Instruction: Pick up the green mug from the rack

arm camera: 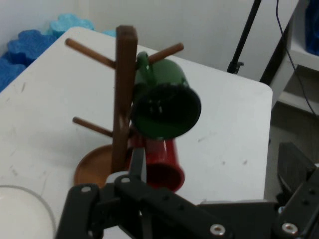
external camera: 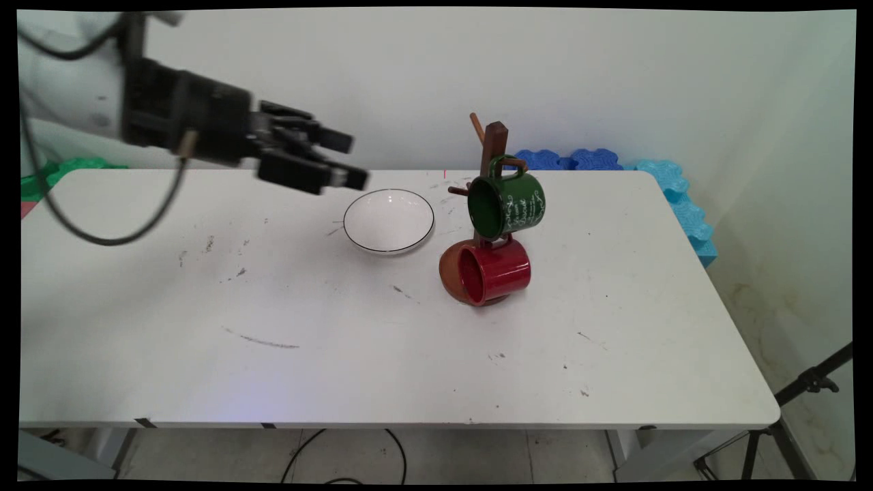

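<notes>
The white bowl [external camera: 389, 220] sat empty on the table [external camera: 341, 354], just below and right of the gripper [external camera: 344, 160], which hung above the table holding nothing, fingers apart. Right of the bowl stood a wooden mug tree [external camera: 492, 146] — a green mug [external camera: 508, 204] hung from an upper peg, a red mug [external camera: 492, 271] lower down, both on their sides with nothing visible inside. In the hand view the bowl [arm camera: 22, 214] was cut off at the corner, and the linkage hid part of the red mug [arm camera: 164, 167].
</notes>
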